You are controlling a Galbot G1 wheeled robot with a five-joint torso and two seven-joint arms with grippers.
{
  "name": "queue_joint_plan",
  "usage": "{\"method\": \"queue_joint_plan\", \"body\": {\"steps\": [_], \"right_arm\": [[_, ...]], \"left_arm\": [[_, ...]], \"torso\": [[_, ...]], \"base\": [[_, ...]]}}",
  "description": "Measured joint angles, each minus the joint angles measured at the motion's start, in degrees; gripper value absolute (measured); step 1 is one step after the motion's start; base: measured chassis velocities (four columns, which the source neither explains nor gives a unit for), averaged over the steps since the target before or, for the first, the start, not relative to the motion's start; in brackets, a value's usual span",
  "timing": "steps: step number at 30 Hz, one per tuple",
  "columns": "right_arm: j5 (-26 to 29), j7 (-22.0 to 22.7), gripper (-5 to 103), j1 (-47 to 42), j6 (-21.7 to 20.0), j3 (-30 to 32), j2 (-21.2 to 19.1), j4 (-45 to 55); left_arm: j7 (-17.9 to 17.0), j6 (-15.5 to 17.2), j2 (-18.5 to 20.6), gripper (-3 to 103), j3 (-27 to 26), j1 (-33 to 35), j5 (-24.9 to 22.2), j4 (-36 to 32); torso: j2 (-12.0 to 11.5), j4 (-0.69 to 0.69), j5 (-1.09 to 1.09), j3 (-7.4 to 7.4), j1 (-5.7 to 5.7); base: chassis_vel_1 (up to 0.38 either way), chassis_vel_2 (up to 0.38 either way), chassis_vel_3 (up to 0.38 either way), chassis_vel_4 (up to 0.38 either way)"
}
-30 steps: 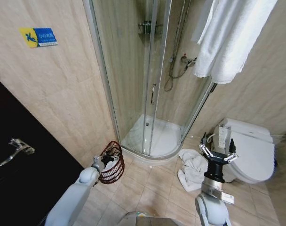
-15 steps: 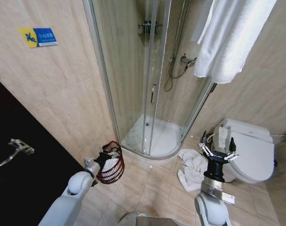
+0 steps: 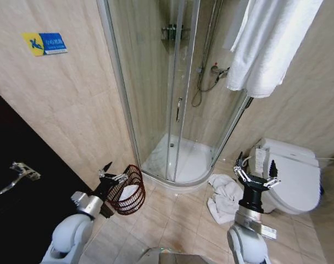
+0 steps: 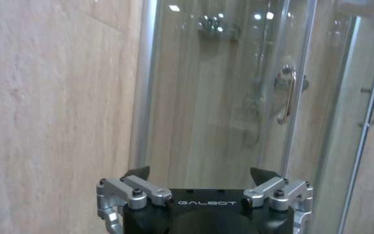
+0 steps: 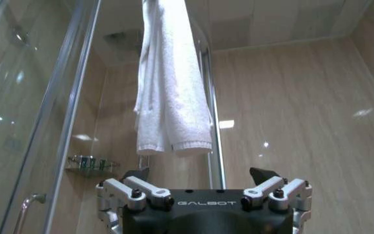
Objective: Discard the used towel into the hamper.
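- Glass shower enclosure (image 3: 172,99) filling the middle of the bathroom, curved and floor-to-ceiling, with beige tiled wall (image 3: 62,104) to its left and a white toilet (image 3: 290,176) to its right.
- Clean white towel (image 3: 266,44) hung high at upper right, well above the floor; judged not the one to discard.
- Used towel (image 3: 222,195) crumpled on the floor tiles between the shower's curved base and the toilet, untouched.
- Hamper (image 3: 129,190) standing on the floor against the left end of the shower base, a dark reddish-brown wire basket, rim up; something pale seen through its bars, unclear what.
- Right gripper (image 3: 256,175) raised above and just beside the used towel, pointing upward, fingers spread wide and empty.
- Left gripper (image 3: 109,177) beside the hamper's rim, on its wall side, fingers likewise spread wide, holding nothing.
- Judged step in hand: raising the left gripper away from the hamper. Floor towel best picked up by tipping the right gripper downward, lowering over the thickest fold, and closing deep enough to lift the whole cloth without trailing corners.
- Worth keeping the left gripper off the light wire hamper, since likely easy to tip.
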Motion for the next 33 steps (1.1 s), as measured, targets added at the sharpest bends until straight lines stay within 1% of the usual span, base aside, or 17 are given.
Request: {"method": "queue_joint_plan", "body": {"steps": [1, 5, 10, 14, 18, 23, 33], "right_arm": [[0.0, 0.0, 100, 0.0, 0.0, 0.0, 0.0, 0.0], [0.3, 0.0, 100, -0.4, 0.1, 0.0, -0.2, 0.2], [0.6, 0.0, 100, -0.6, -0.3, 0.1, -0.5, 0.8], [0.6, 0.0, 100, -0.6, -0.4, 0.1, -0.5, 1.1], [0.9, 0.0, 100, -1.3, -0.4, 0.2, -0.3, 1.4], [1.2, -0.1, 100, -2.0, -0.4, 0.7, -0.5, 1.6], [1.7, -0.3, 100, -2.4, -0.8, 1.0, -0.9, 2.9]], "left_arm": [[0.0, 0.0, 0.0, 100, 0.0, 0.0, 0.0, 0.0], [-0.4, -0.4, -2.0, 100, -0.5, 1.4, -0.2, -3.5], [-0.8, -0.4, -3.1, 100, -0.4, 2.1, 0.0, -6.1], [-1.0, -0.3, -3.9, 101, -0.3, 2.2, 0.4, -6.5], [-1.1, -0.8, -5.6, 99, 1.0, 2.8, 2.8, -6.4], [-1.1, -1.6, -6.2, 99, 2.3, 2.6, 3.9, -5.4], [-1.5, -1.6, -6.6, 99, 3.3, 2.2, 4.6, -5.0]], "torso": [[0.0, 0.00, 0.00, 0.00, 0.00], [0.0, -0.01, 0.00, 0.00, 0.00], [0.0, 0.00, 0.00, 0.00, 0.00], [0.0, 0.00, 0.00, 0.00, 0.00], [0.0, 0.00, 0.00, 0.00, 0.00], [0.0, 0.00, 0.00, 0.00, 0.00], [0.0, 0.00, 0.00, 0.00, 0.00]], "base": [[0.000, 0.000, 0.000, 0.000], [0.000, 0.000, 0.000, 0.000], [0.000, 0.000, 0.000, 0.000], [0.000, 0.000, 0.000, 0.000], [0.000, 0.000, 0.000, 0.000], [0.000, 0.000, 0.000, 0.000], [0.000, 0.000, 0.000, 0.000]]}}
